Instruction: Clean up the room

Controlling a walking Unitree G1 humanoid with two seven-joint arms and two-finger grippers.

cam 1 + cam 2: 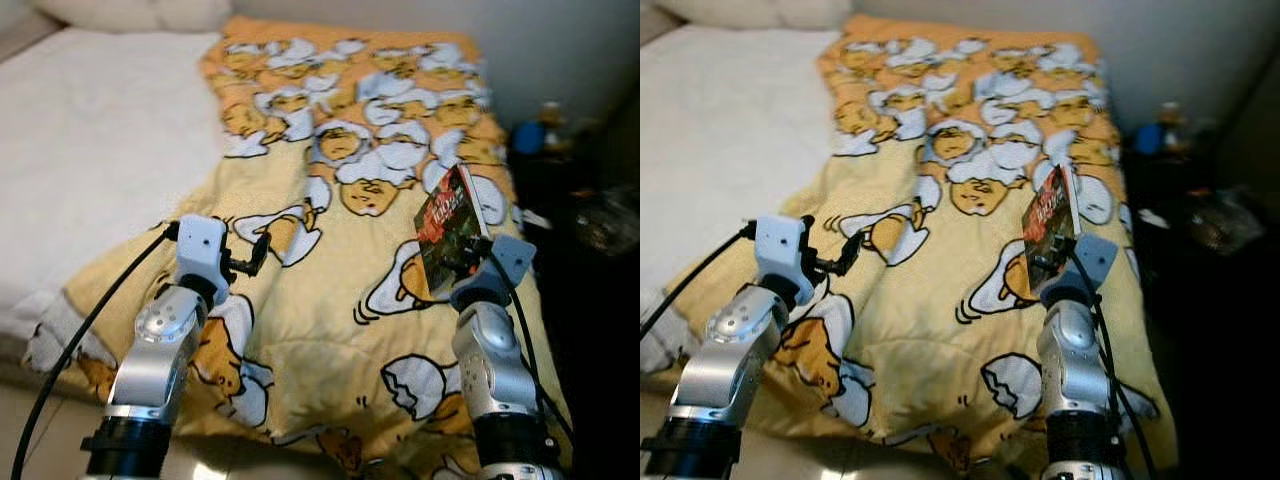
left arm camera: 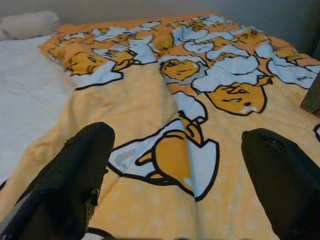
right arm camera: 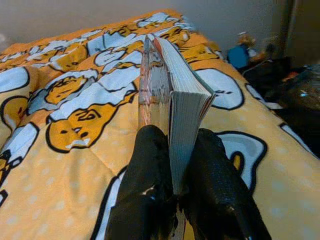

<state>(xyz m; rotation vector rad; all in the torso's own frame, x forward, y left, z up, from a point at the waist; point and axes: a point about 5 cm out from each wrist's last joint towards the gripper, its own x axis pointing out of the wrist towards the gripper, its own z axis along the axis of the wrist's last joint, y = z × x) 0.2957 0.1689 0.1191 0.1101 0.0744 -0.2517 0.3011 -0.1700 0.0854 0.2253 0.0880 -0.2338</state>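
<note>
Book (image 1: 449, 228) up in my right tool (image 3: 172, 165), held on edge over the blanket (image 1: 330, 290) near the bed's right edge, clear of the cloth as far as I can tell. Its long axis runs away from me, up along the line of the arm, spine on the left, pages fanned to the right. Both black fingers (image 3: 150, 180) are clamped on the lower end of it, one on the cover side, one on the page side, squeezed tight with only the book's thickness between them. That's a firm pinch from the wrist view, though only a short bite of the book sits in the jaws, so I reckon it could pivot if I swing fast.

Off the bed's right edge there's a dark stand (image 1: 570, 200) with clutter, a blue thing (image 1: 527, 136) and some clear wrapping (image 1: 605, 222). That lies to the right and ahead of the book, so the right arm is the nearer one by far, and I judge the book goes that way, a turn to the right.

Left tool (image 1: 252, 257) hovers over the blanket toward the bed's near left corner, fingers (image 2: 75, 170) spread wide, nothing between them, just the egg print below. White sheet (image 1: 90, 150) bare on the left half of the bed. I'd keep the left idle.
</note>
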